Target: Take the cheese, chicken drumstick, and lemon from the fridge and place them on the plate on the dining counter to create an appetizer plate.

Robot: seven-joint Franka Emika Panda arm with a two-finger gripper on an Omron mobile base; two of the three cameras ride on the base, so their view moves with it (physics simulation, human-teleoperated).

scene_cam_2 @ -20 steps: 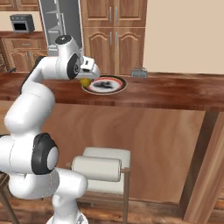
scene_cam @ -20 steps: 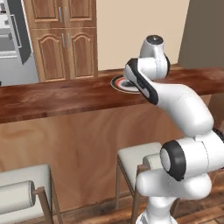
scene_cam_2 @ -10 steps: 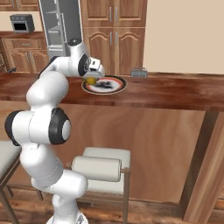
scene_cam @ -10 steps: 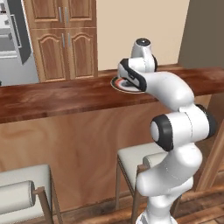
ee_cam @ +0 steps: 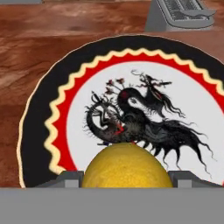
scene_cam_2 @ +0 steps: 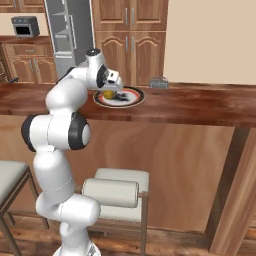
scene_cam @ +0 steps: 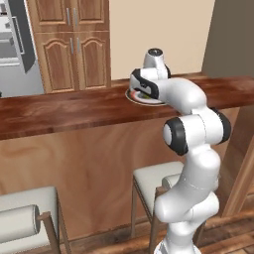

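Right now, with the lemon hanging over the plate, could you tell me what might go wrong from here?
The lemon sits between the gripper fingers above the plate. It is round, so once released it may roll across the plate toward the rim or onto the dining counter. The grey toaster-like object stands just beyond the plate; reaching too far forward could bump it.

Brown wooden cupboards (scene_cam: 72,44) stood behind, two pale cushioned stools (scene_cam: 154,178) sat below, a small grey toaster-like appliance (scene_cam_2: 159,83) rested far back, a microwave (scene_cam_2: 23,26) sat high at left.
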